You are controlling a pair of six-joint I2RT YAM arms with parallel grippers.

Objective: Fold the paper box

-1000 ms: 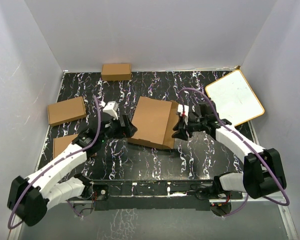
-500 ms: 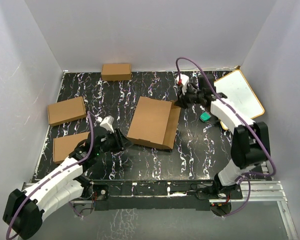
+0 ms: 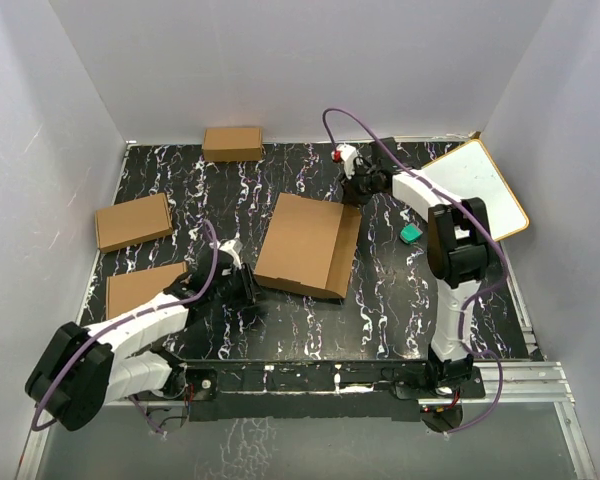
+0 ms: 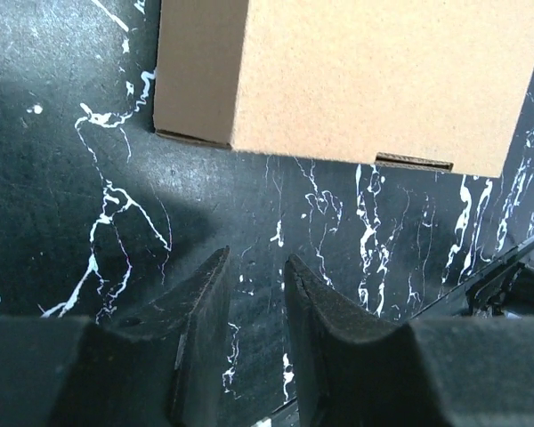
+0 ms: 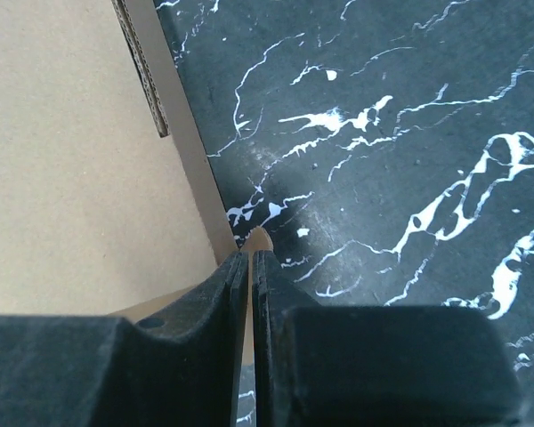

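Right jaws were pressed together at the far right corner of the flat brown corrugated cardboard box (image 3: 298,240), lying in the middle of the tabletop (image 3: 400,300); left jaws stood slightly parted off its near left corner.

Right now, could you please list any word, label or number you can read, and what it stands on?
None can be read. The paper box is plain brown; the smaller cardboard boxes and the white board show no legible marks. The small green object is too small to tell.
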